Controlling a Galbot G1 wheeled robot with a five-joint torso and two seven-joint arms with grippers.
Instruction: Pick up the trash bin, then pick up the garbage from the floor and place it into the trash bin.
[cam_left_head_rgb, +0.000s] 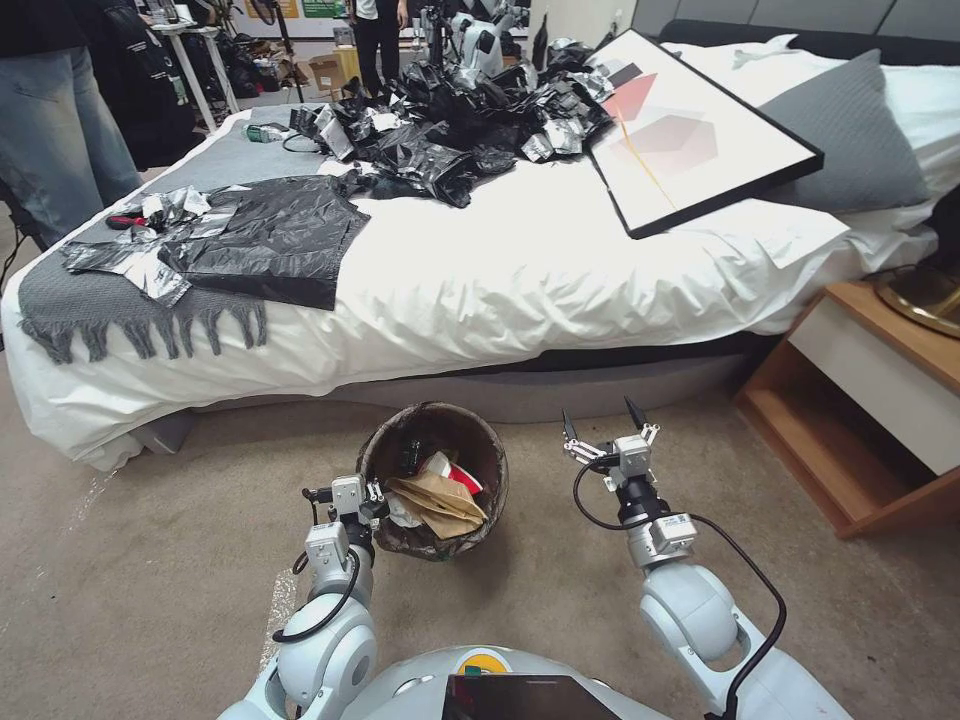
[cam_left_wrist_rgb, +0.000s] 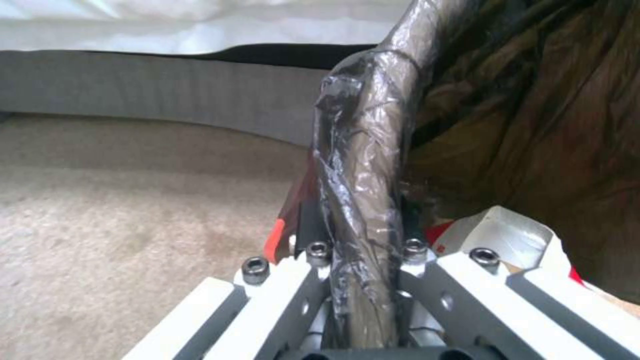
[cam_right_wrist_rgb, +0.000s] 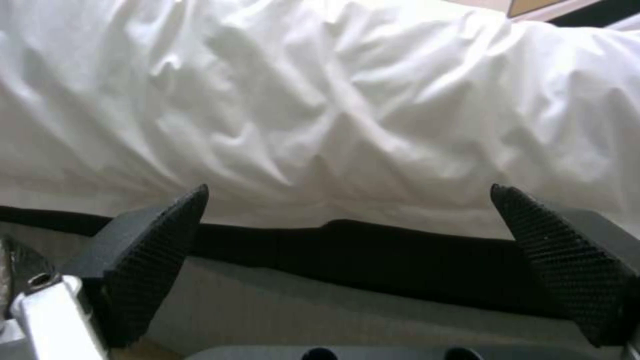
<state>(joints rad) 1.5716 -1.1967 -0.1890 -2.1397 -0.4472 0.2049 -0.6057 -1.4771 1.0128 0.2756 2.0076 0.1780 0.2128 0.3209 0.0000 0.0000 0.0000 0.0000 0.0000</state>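
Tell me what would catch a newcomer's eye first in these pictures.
Probably the trash bin, stuffed with a brown paper bag, its lined rim pinched by the left gripper above the carpet before the bed. The right gripper is open beside it, holding nothing. Black plastic sheets heap the bed.

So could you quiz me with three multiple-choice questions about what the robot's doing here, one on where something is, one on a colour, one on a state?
1. Where is the trash bin?
A. On the bed
B. In front of the bed, held at its rim by the left gripper
C. On the nightstand

2. What colour is the bin's liner?
A. Dark brown
B. Bright blue
C. White

3. How is the right gripper?
A. Shut on a bottle
B. Shut on the bin
C. Open, holding nothing

Answers: 1 B, the left wrist view shows the jaws clamped on the lined rim. 2 A, brown plastic folds over the rim. 3 C, its fingers stand apart facing the bed.
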